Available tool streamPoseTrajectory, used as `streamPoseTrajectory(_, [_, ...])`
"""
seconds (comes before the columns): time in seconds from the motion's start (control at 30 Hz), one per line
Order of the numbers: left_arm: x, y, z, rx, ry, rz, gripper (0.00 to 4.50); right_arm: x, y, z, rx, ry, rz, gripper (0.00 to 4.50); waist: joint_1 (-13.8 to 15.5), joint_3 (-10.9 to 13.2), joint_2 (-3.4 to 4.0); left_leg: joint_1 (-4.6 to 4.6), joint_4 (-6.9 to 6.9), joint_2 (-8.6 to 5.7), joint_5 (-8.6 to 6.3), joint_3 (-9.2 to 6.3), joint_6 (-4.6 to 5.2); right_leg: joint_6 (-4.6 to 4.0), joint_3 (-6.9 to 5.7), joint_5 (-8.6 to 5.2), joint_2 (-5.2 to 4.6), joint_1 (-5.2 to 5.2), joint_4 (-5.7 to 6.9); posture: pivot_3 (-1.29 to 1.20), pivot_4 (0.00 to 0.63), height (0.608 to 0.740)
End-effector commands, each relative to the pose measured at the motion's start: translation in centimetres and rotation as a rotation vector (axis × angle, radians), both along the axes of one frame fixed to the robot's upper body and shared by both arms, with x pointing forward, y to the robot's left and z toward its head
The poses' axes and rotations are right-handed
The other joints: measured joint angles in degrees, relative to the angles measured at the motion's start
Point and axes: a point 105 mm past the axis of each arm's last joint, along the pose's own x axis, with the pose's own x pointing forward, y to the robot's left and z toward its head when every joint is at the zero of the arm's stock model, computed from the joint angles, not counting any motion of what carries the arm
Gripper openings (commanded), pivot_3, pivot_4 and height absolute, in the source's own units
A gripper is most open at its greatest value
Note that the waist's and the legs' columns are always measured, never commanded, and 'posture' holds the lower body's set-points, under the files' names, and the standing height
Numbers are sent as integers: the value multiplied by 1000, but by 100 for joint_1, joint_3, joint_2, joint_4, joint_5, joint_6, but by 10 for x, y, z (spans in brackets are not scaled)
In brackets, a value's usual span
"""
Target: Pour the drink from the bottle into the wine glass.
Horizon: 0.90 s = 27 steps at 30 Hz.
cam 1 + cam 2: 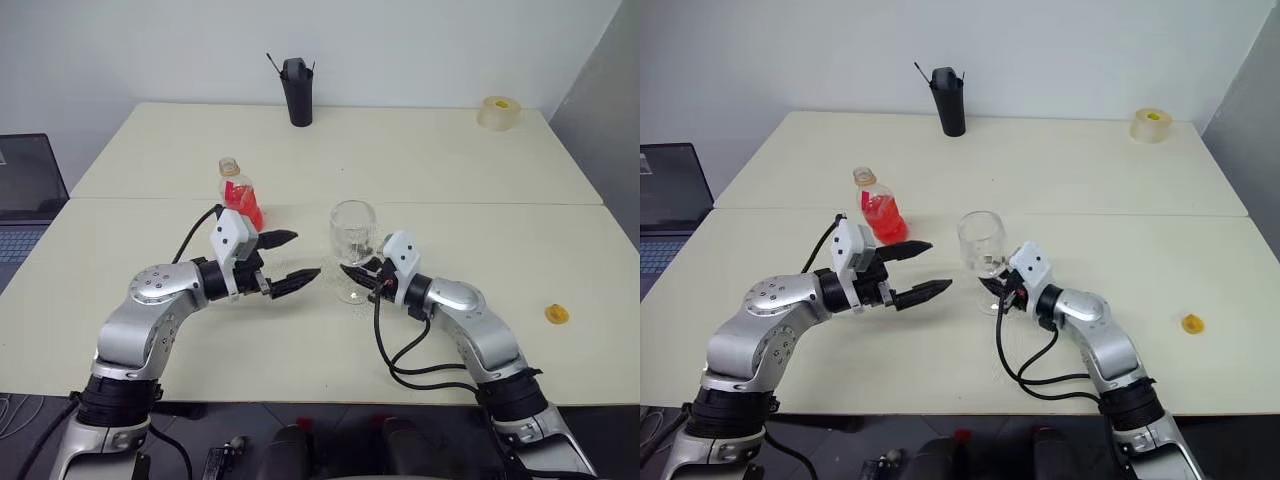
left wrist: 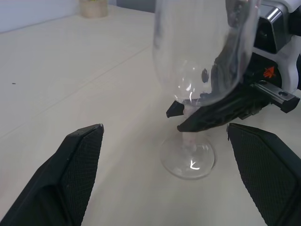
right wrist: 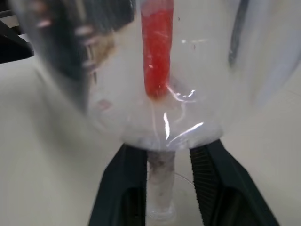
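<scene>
The wine glass (image 1: pixel 353 240) stands upright at mid-frame on the bench (image 1: pixel 420 160), empty; thin and brittle, it is best taken by the stem. The right gripper (image 3: pixel 160 188) reaches in level from the lower right, its fingers (image 3: pixel 123 188) straddling the stem with a slight gap either side, so no firm clamp shows. The bottle (image 1: pixel 241 195), uncapped with red drink (image 1: pixel 246 208) inside, stands left of the glass; light, smooth plastic, likely best gripped around its belly. The left gripper (image 1: pixel 285 262) hovers just below it, spread wide and empty.
</scene>
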Motion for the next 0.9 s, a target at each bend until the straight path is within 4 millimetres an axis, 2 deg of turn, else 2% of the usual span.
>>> streamPoseTrajectory(0.03, [1,-2,7,1,-46,6,4500,-2,-1,13,28,-43,8,2545,0,0,0,0,0,0,0,0,0,0,0,0,0,0,0,0,150,740])
streamPoseTrajectory(0.2, [4,0,7,-3,-49,28,4500,-7,-4,16,30,-48,24,4290,4,0,0,0,0,-1,0,0,0,0,0,0,0,0,0,0,150,740])
streamPoseTrajectory(0.23, [6,1,7,-5,-51,38,4500,-9,-5,18,30,-49,29,4450,7,0,0,0,0,-1,0,0,0,0,0,0,0,0,0,0,150,740])
streamPoseTrajectory(0.4, [14,14,7,-33,-71,138,4500,-19,-16,26,24,-47,51,4450,18,0,0,0,2,-1,0,-1,0,0,-1,0,0,1,0,0,150,740])
streamPoseTrajectory(0.5, [12,26,-4,-22,-71,207,4500,-33,-30,31,-19,-29,89,4450,23,0,0,-1,1,0,0,-1,0,0,0,0,-3,1,-2,0,150,740])
streamPoseTrajectory(0.63, [20,50,-4,-78,-118,404,4500,-50,-58,44,-81,9,119,4450,71,3,-3,-3,2,-1,-1,-4,2,0,-1,0,-20,3,-6,0,150,740])
streamPoseTrajectory(0.73, [30,59,-6,-98,-156,513,4500,-54,-77,54,-129,23,110,4450,89,4,-6,-2,6,-3,-1,-18,2,0,-4,0,-23,16,-7,0,150,740])
streamPoseTrajectory(0.83, [42,68,-7,-136,-189,628,4500,-54,-90,74,-153,5,105,4450,89,5,-9,2,5,-8,-1,-22,3,0,-14,0,-23,28,-13,0,150,740])
streamPoseTrajectory(0.9, [47,73,-9,-129,-208,692,4500,-53,-95,96,-141,-37,99,4450,82,7,-11,1,6,-10,-2,-20,3,1,-16,0,-23,26,-12,0,150,740])
